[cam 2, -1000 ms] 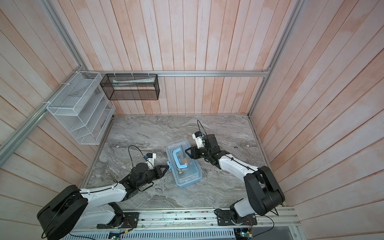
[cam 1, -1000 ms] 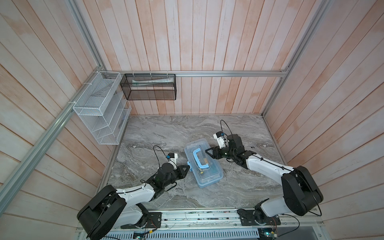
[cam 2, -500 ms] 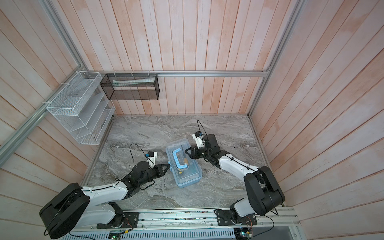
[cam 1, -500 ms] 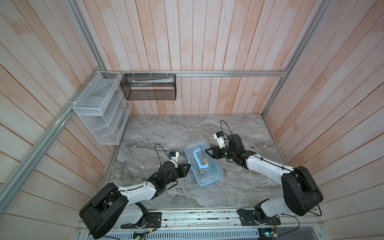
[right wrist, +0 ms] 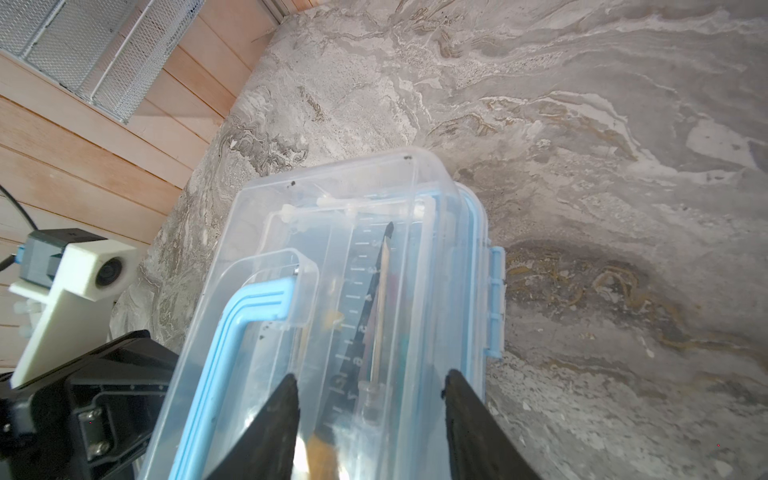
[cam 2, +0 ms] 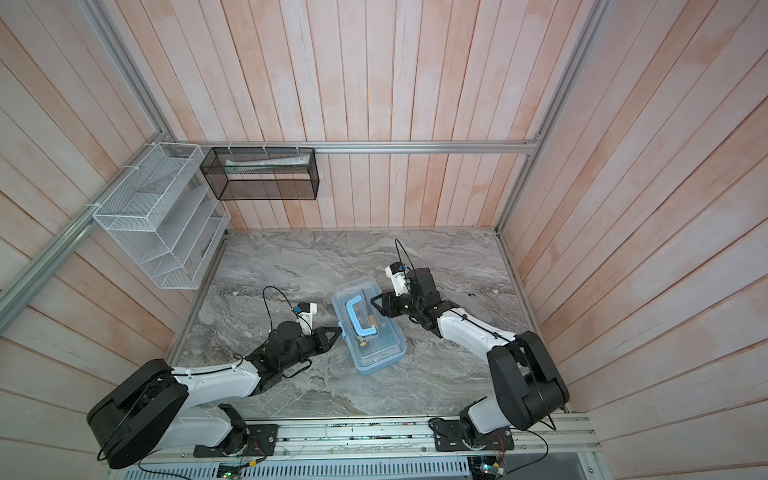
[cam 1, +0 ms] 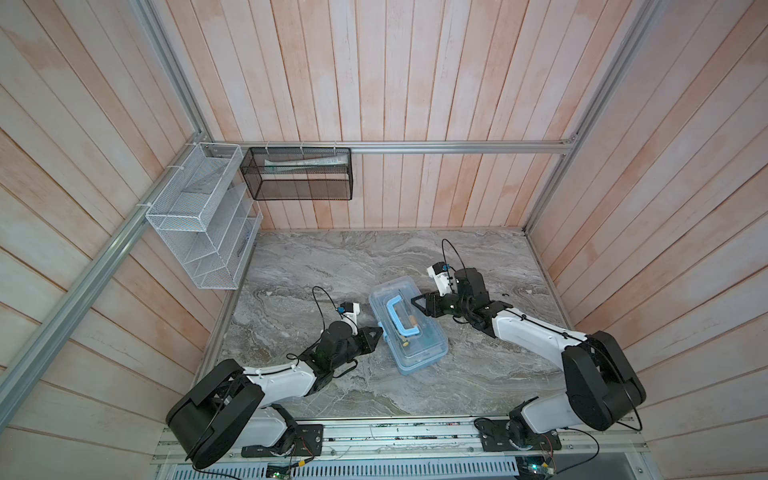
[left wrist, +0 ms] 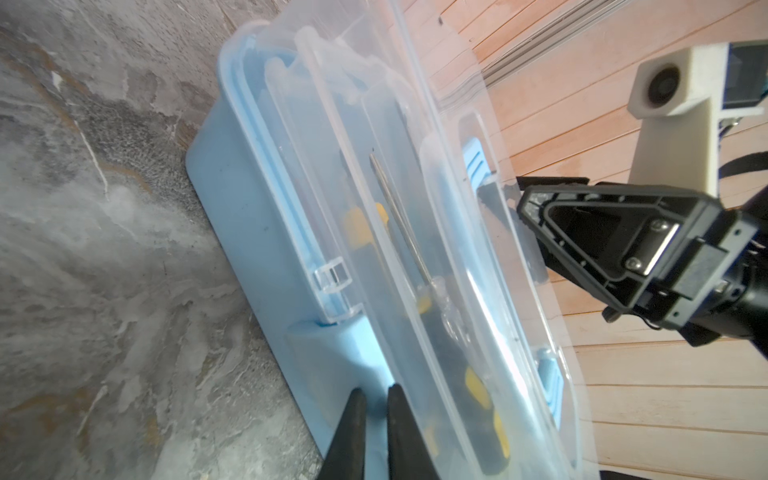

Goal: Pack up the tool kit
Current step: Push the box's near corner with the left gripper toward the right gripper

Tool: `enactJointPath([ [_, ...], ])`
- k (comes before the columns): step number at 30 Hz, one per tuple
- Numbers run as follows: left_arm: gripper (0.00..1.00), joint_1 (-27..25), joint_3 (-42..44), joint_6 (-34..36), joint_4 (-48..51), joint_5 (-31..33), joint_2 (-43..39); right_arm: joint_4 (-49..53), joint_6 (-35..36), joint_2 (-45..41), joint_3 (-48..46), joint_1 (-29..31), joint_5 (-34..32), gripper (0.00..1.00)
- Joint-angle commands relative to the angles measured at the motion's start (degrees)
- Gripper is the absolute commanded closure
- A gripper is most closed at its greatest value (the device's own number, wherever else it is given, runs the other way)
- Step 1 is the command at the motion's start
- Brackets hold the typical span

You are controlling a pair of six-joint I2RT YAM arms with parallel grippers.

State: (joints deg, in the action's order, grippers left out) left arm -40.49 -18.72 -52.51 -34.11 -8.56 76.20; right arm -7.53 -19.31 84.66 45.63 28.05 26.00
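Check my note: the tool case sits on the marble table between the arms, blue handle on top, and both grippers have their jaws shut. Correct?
Not quite: only the left gripper has its jaws shut. The right gripper has its jaws apart above the tool case, as the right wrist view shows. The rest holds.

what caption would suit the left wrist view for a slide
Shut left end effector at the light-blue base of the tool kit, yellow-black screwdrivers visible through its clear lid

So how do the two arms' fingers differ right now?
Left fingers are closed almost together; right fingers stand apart. Left fingers sit low against the blue base of the toolbox; right fingers reach over its clear lid. Both pairs are black, pointed and at the toolbox.
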Motion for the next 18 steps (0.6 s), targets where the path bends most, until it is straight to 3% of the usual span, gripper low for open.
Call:
enactJointPath([
  [1,0.87,-1.35,-3.36,1.09,-0.61,-2.62,0.79,5.37,-0.23,2.43,-2.05,1.69,4.65,0.48],
  [5,0.87,-2.05,-6.6,2.29,4.47,-1.88,1.0,4.7,-0.93,2.61,-2.3,2.16,4.74,0.48],
  [10,0.83,-1.44,-11.46,1.27,22.76,3.23,-1.85,5.23,-0.23,1.14,-2.3,2.12,3.32,0.48],
  [14,0.73,-1.61,-18.16,1.56,39.44,5.61,-1.8,5.33,0.2,1.01,-2.42,2.08,3.11,0.48],
  [18,0.67,-2.21,-20.38,1.8,42.3,3.17,-0.77,5.07,0.16,1.9,-2.3,2.1,3.78,0.48],
])
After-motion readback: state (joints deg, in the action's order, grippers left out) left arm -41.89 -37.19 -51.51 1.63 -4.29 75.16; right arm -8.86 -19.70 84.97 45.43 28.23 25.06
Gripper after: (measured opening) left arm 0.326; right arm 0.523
